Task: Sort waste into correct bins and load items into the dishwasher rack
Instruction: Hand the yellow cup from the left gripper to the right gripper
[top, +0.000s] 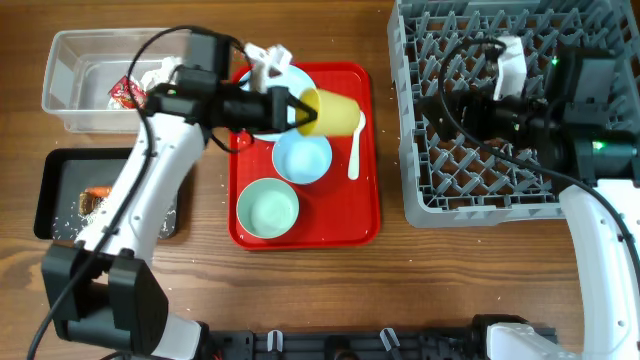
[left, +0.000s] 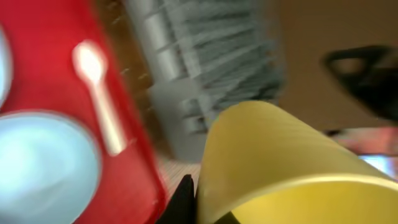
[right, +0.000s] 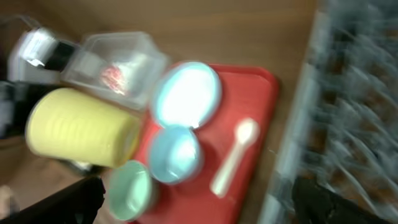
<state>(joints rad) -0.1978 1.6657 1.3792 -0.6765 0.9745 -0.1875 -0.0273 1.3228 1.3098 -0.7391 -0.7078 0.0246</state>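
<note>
contact: left claw (top: 300, 108) pinching yellow cup (top: 335, 112), tipped sideways; red tray (top: 371, 200) and white spoon (top: 355, 150) below it. right claw (right: 196, 202) spread wide, empty, over grey rack (top: 480, 190).

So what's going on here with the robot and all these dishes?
The left gripper holds the yellow cup tipped on its side above the red tray. The plate, blue bowl, green bowl and spoon lie on that tray, not yet loaded. The right gripper hangs open over the grey rack. A wrapper sits in the clear tub.
</note>
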